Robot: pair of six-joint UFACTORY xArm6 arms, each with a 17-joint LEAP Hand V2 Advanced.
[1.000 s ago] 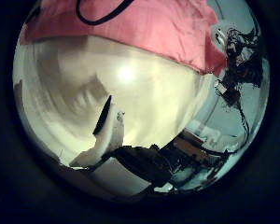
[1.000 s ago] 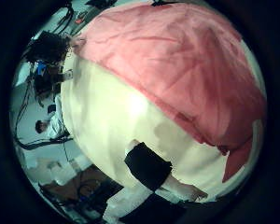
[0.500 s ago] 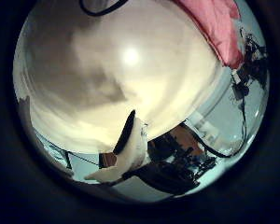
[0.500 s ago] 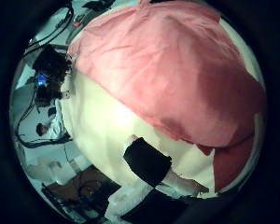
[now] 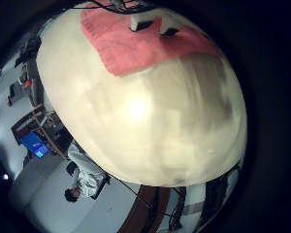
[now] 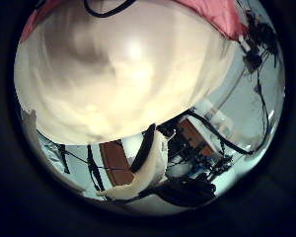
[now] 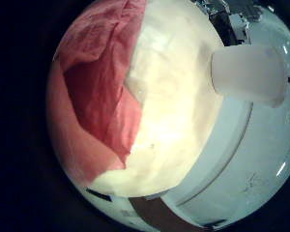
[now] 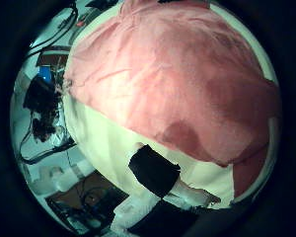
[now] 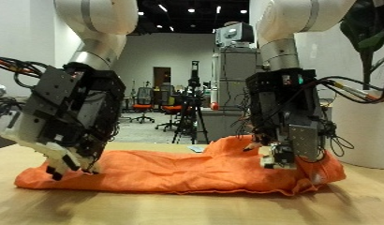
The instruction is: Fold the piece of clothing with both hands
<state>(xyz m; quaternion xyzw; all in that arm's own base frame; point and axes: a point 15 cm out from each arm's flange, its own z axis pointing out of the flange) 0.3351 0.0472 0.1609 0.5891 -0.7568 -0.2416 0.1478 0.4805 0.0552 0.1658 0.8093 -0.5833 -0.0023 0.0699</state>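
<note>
Wooden table (image 9: 180,208) across the foreground, bare w/ nothing but the garment. Orange-pink piece of clothing (image 9: 180,173) lying flat-ish on it, rumpled, long axis running side to side between the two arms, ends pointing toward each hand. Raised hump under right hand, thinner edge at left hand. Left hand (image 9: 65,117) low over its end, fingertips at cloth edge; grip can't be told, fingers partly hidden. Right hand (image 9: 292,127) down over the opposite end, fingers open just above cloth. Step, by judgement: securing both ends, pre-fold. Next needs firm pinch both sides, then lift & carry one edge over.
</note>
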